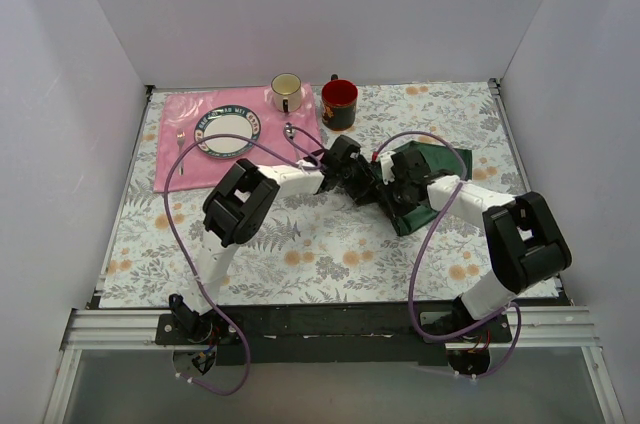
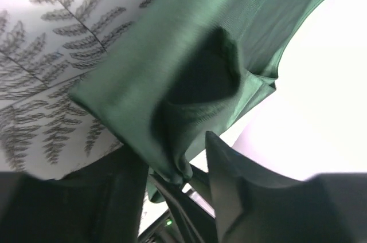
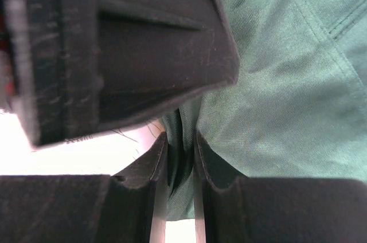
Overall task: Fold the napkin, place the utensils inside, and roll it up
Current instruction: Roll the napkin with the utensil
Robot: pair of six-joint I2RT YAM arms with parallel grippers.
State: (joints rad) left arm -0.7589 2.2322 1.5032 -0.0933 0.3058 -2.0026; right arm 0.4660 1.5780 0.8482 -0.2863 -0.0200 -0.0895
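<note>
The right gripper (image 3: pixel 180 140) is clamped on a bunched fold of the napkin (image 3: pixel 287 82), its two fingers almost together with green cloth pinched between them. The left gripper (image 2: pixel 172 151) is just to its left; its fingers (image 2: pixel 241 197) stand apart, and a hanging fold of the napkin (image 2: pixel 189 54) droops between them unpinched. From above, both grippers meet mid-table at the cloth's left edge, and the rest of the napkin (image 1: pixel 440 159) spreads to the right and toward the near side, on the flower-print table (image 1: pixel 330 254). One utensil lies on the right edge of the pink placemat (image 1: pixel 170 159), just left of the left gripper. Farther left on it sits a plate (image 1: pixel 228 134); the lettering around its rim is too small to read.
</note>
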